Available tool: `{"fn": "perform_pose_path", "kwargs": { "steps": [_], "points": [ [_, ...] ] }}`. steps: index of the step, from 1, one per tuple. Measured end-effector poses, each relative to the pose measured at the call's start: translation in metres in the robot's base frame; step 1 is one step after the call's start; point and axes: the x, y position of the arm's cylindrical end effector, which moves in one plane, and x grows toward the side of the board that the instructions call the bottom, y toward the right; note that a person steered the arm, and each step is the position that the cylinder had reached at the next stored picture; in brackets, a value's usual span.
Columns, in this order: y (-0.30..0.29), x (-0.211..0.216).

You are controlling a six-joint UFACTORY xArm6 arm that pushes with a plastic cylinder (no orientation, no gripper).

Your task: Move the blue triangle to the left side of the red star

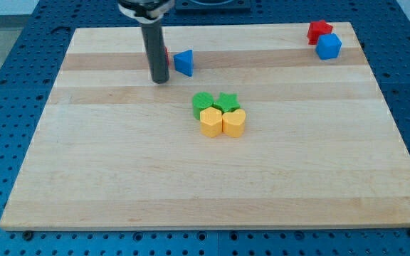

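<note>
The blue triangle [184, 62] lies near the top of the board, left of centre. The red star [319, 30] sits at the board's top right corner, with a blue cube [329, 47] touching it just below and to the right. My tip [160, 80] rests on the board just left of and slightly below the blue triangle, a small gap apart. The rod hides most of a red cylinder [166, 55] behind it; only a red sliver shows.
A tight cluster sits at the board's centre: a green cylinder [202, 102], a green star [227, 102], a yellow hexagon [211, 122] and a yellow heart [234, 122]. The wooden board [119, 178] lies on a blue pegboard table.
</note>
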Motion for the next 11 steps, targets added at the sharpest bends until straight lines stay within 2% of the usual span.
{"fn": "perform_pose_path", "kwargs": {
  "steps": [1,2,3,4,6,9,10,11],
  "points": [
    [0.025,-0.027],
    [0.076,-0.056],
    [0.094,-0.064],
    [0.057,-0.060],
    [0.054,-0.013],
    [0.183,-0.088],
    [0.205,-0.091],
    [0.185,-0.090]
  ]
}}
